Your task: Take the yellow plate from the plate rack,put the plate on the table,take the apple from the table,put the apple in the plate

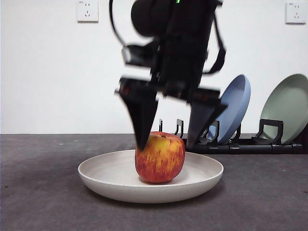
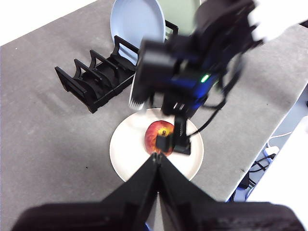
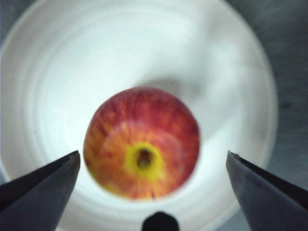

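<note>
The red and yellow apple point(image 1: 160, 158) stands upright in the middle of the yellow plate point(image 1: 96, 175), which lies flat on the table point(image 1: 38, 192). My right gripper point(image 1: 166, 144) hangs just over the apple, open, one jaw on each side of its top and not gripping it. The right wrist view looks straight down on the apple point(image 3: 142, 142) and the plate point(image 3: 144, 43) between the open jaws of the right gripper point(image 3: 153, 154). My left gripper point(image 2: 158, 156) is shut and empty, high above the plate point(image 2: 125, 149) and the apple point(image 2: 161, 134).
The black plate rack point(image 1: 250, 147) stands behind the plate at the back right, holding a blue plate point(image 1: 233, 108) and a pale green plate point(image 1: 288, 108). In the left wrist view the rack point(image 2: 91, 84) has empty slots beside the blue plate point(image 2: 137, 21).
</note>
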Motion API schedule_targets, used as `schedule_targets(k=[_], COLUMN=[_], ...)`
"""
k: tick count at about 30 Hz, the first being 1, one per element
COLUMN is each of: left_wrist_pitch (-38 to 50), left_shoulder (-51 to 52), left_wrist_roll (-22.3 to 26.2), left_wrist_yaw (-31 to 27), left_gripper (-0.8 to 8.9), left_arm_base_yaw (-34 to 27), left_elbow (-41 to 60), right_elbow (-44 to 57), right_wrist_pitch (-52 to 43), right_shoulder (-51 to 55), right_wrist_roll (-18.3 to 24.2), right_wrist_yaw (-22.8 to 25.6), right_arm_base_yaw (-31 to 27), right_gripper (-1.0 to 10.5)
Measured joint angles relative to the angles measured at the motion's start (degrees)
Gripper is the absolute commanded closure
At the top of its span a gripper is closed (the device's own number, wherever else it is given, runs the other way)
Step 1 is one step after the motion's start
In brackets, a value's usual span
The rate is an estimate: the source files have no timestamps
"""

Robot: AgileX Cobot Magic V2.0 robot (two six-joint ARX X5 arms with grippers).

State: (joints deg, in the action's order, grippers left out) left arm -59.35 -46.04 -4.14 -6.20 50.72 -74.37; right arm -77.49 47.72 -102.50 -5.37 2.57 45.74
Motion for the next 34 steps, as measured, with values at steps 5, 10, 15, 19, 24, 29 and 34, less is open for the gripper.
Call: schedule_targets(k=[5,10,15,19,24,29,34], left_wrist_pitch=[0.02,0.02,0.02,0.04,0.02,0.02,0.02], left_shoulder=[0.0,0.0,0.0,0.0,0.0,0.0,-0.02], left_wrist_roll=[0.02,0.02,0.0,0.02,0.02,0.02,0.02], left_wrist_yaw=[0.0,0.0,0.44,0.61,0.63,0.63,0.63], left_gripper=[8.22,8.22,8.22,8.22,8.22,8.22,8.22], left_arm_base_yaw=[0.0,0.0,0.0,0.0,0.0,0.0,0.0], left_elbow=[0.0,0.0,0.0,0.0,0.0,0.0,0.0], right_elbow=[-0.74,-2.38,-6.51,-9.49,-9.88,-9.88,-9.88], right_wrist_pitch=[5.88,14.51,24.96,29.94,29.94,29.94,29.94], right_shoulder=[9.75,20.24,30.08,36.48,43.36,48.0,51.49], right_wrist_roll=[0.0,-0.17,-1.4,-2.62,-3.06,-4.55,-4.98], right_wrist_yaw=[3.54,3.63,3.63,3.45,1.95,0.63,-5.64], right_arm_base_yaw=[-0.07,-0.07,-0.07,-0.07,-0.07,-0.07,-0.07], right_gripper=[4.4,4.4,4.5,5.9,8.3,9.6,9.6])
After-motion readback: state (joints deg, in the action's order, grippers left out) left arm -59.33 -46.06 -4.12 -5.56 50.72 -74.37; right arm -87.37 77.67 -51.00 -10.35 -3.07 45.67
